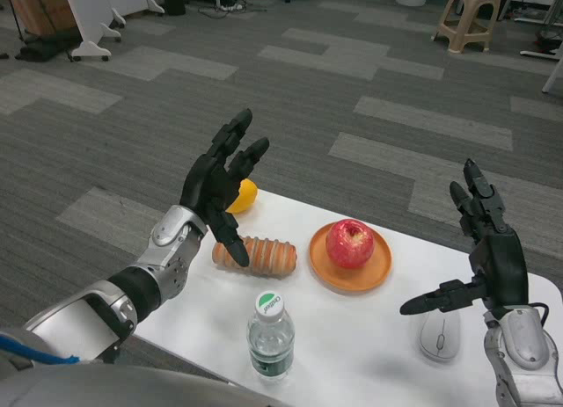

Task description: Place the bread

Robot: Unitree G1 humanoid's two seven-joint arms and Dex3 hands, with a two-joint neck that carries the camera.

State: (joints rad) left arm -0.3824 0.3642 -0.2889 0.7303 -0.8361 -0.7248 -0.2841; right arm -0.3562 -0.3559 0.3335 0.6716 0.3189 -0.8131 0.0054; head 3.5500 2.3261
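Trouble looked most likely at the near edge, where a capped water bottle [270,336] stood upright just in front of the bread [255,255]; a left forearm dropping toward the loaf could have clipped it and tipped it off the white table [369,345]. To the right, a white mouse [439,335] lay under the right hand [486,249], which hovered with fingers spread and held nothing. The left hand [222,185] was likewise empty and splayed, raised over the left end of the bread without clearly touching it. The ridged loaf lay on its side on the table, left of an orange plate [350,273], apparently just clear of its rim. That plate held a red apple [349,243], so setting the bread there, if that was intended, risked nudging the apple into a roll. Farther left, a yellow fruit [243,197] sat partly hidden behind the left hand, close to the far table edge, where a careless sweep could have knocked it off.
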